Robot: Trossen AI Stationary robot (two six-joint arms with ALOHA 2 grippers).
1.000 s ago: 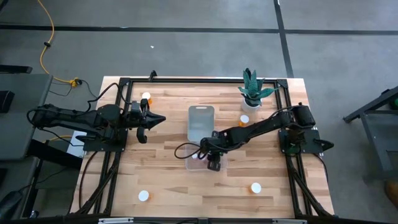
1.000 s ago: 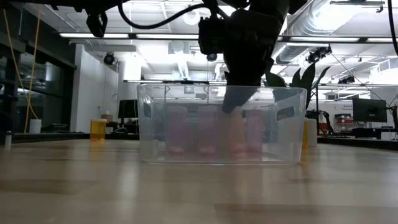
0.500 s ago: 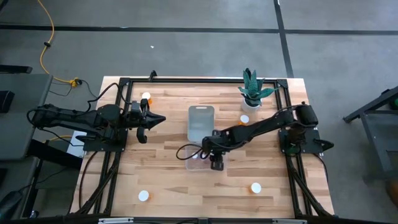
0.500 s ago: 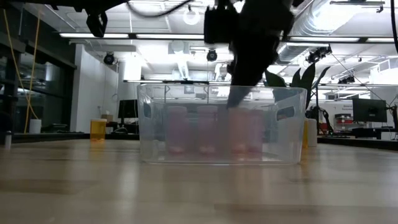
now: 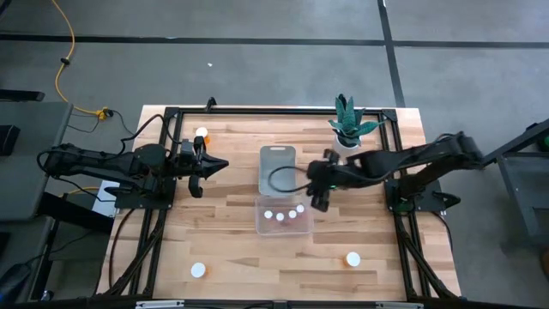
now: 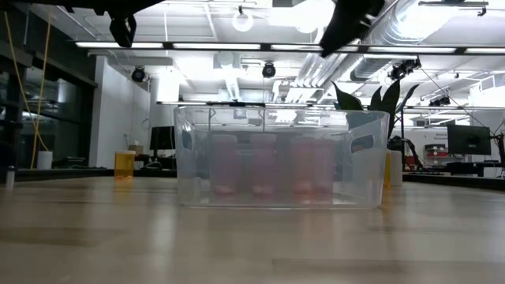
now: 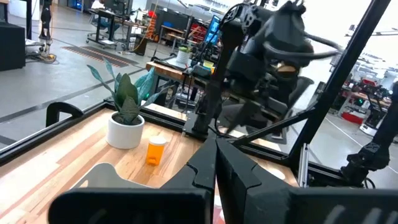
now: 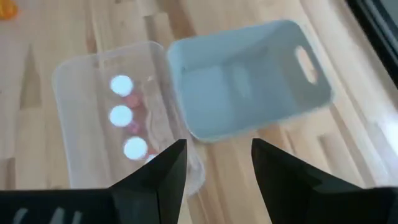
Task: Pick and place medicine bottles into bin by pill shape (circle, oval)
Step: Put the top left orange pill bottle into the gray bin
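High view showed the right gripper [image 5: 319, 190] raised beside the clear bin [image 5: 285, 215], its fingertips hard to separate from that height; right wrist view was plainer, the two dark fingers [image 8: 155, 177] standing apart with nothing between them and touching nothing, the clear bin [image 8: 74, 81] and the pale empty bin [image 8: 249, 93] lying below and ahead of the jaws; three white caps of medicine bottles [image 8: 121, 116] showed inside the clear bin, a fourth partly hidden behind one finger; low view blurred the bottles [image 6: 264, 166] into pinkish shapes behind the bin wall; the left gripper [image 5: 206, 167] waited well off to the bin's far side, jaws shut and empty; loose bottles [image 5: 352, 258] stood elsewhere on the table [image 5: 232, 249], well apart from either pair of jaws.
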